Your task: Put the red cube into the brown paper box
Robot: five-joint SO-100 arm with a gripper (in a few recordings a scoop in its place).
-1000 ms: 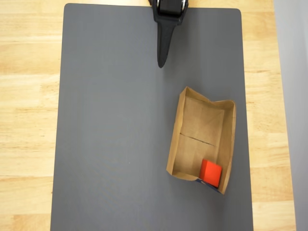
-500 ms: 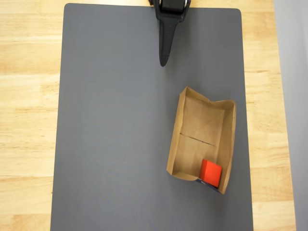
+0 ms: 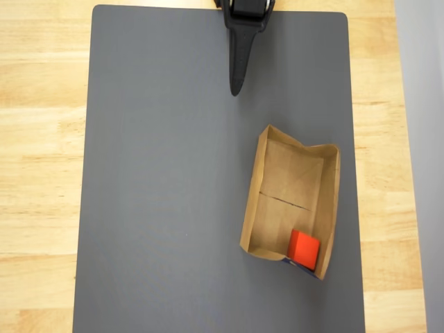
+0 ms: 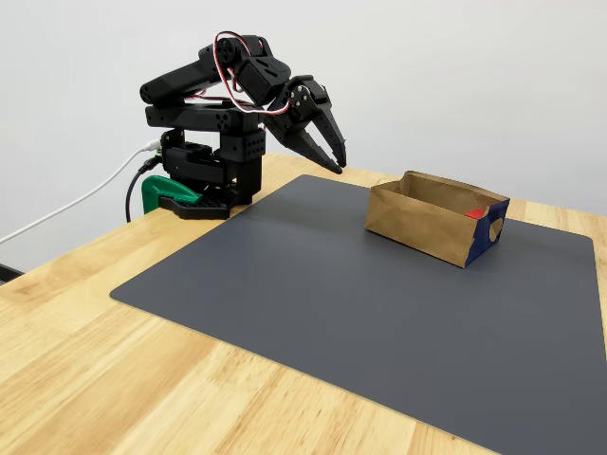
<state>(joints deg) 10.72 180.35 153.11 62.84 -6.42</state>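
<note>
Cube's home already: the red cube [image 3: 304,248] sits in the brown paper box [image 3: 266,201], tucked into the corner with the blue print. Looks light, rigid and easy to pinch across two flat sides, while the thin-walled box would probably crumple. Gripper [image 4: 334,161] hangs empty over the gray mat [image 3: 166,194] near the arm's base, jaws together as far as I can tell.
</note>
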